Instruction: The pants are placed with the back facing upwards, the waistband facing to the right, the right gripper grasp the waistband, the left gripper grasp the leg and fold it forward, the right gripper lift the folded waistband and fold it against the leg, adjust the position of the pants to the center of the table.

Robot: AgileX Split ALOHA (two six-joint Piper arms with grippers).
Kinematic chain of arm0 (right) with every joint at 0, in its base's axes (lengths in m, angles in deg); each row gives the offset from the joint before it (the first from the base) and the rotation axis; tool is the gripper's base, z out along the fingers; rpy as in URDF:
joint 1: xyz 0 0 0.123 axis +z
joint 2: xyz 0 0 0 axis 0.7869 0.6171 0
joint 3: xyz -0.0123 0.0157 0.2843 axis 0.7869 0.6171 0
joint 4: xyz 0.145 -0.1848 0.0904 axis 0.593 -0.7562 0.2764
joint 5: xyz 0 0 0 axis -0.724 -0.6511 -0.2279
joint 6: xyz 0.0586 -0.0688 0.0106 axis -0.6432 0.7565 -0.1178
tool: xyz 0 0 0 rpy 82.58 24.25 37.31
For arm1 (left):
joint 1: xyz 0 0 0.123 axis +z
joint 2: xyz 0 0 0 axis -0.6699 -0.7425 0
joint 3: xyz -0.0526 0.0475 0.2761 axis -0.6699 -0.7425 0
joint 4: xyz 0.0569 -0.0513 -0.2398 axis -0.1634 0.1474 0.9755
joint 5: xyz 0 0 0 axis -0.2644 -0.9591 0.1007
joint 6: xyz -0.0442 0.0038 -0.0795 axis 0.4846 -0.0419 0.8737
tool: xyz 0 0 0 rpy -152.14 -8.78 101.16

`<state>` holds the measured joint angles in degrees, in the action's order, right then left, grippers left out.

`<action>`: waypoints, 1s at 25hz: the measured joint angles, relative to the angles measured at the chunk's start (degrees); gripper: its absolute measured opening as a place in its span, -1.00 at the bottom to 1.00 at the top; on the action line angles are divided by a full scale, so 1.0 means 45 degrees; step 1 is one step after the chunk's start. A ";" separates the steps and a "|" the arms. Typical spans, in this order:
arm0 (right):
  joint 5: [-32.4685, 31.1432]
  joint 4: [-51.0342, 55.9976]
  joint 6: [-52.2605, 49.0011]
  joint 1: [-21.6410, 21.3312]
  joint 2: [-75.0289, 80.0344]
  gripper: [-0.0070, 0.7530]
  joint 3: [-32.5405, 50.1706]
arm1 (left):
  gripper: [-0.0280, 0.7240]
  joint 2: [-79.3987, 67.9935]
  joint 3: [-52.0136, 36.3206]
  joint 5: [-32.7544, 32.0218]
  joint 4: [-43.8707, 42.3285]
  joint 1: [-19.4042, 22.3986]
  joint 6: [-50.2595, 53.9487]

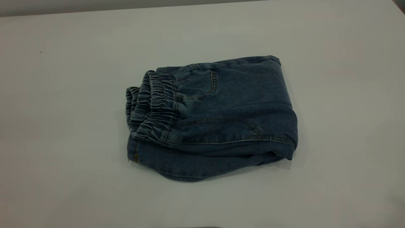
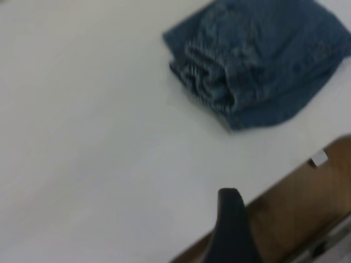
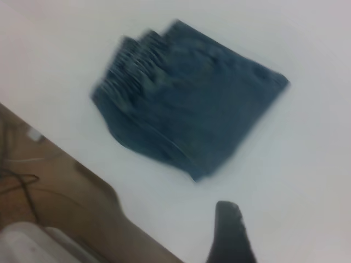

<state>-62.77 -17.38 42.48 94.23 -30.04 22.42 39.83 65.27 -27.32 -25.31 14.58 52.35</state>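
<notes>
— Where are the pants point(image 1: 218, 117)?
— Folded into a compact bundle near the middle of the table point(image 1: 63, 95), the waistband point(image 1: 152, 106) lying on top at the bundle's left end.
— And the grippers?
— Both are well clear of the pants, holding nothing; only one fingertip of each shows, so I cannot tell their opening.

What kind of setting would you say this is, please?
Probably a robot test bench: a bare white table holding only folded pants, a gripper in each wrist view, and brown floor beyond the edge.
</notes>
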 joint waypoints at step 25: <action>0.1649 0.0084 -0.0353 0.0000 -0.6853 0.40 0.8808 | 0.36 0.2234 -0.4975 0.0776 -0.0024 0.0000 0.1813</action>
<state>-55.35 -17.00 40.89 94.23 -60.88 62.05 49.88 42.88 -23.82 -25.42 14.58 60.51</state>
